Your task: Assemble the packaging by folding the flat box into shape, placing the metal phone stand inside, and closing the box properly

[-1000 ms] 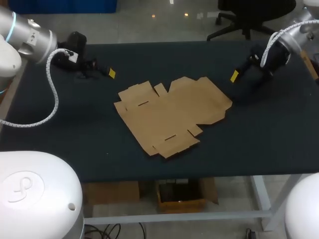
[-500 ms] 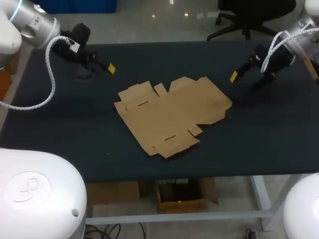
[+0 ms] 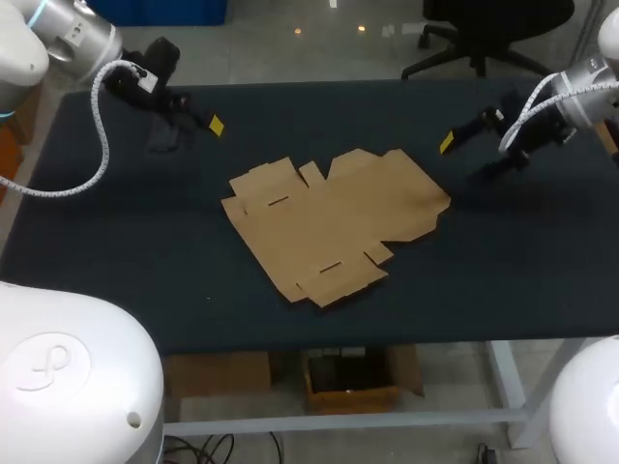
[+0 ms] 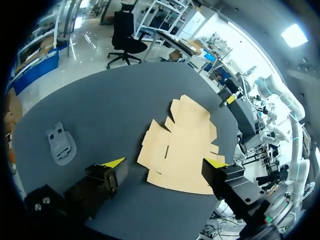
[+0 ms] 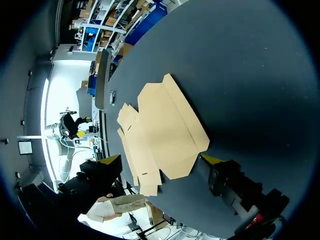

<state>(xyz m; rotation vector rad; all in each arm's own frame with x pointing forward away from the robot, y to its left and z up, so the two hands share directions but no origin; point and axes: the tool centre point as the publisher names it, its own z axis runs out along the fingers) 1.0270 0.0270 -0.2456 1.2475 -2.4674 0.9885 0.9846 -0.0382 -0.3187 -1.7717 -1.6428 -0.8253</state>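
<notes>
The flat brown cardboard box (image 3: pixel 334 224) lies unfolded in the middle of the dark table. The grey metal phone stand (image 4: pixel 60 145) lies flat near the far left corner, and in the head view it is a dim shape (image 3: pixel 162 138). My left gripper (image 3: pixel 198 118) hangs open above the far left of the table, close to the stand, with nothing between its fingers (image 4: pixel 164 163). My right gripper (image 3: pixel 474 152) hangs open over the far right, beyond the box's right edge, also with nothing in it (image 5: pixel 161 159). The box (image 5: pixel 160 132) (image 4: pixel 182 145) lies ahead of both grippers.
The bare table top (image 3: pixel 522 261) stretches wide around the box on all sides. My left arm's white coiled cable (image 3: pixel 97 145) hangs over the table's left part.
The left gripper has drawn back from the box toward the far edge; the right gripper has turned, its fingers shifting slightly left. Box and stand have not moved.
</notes>
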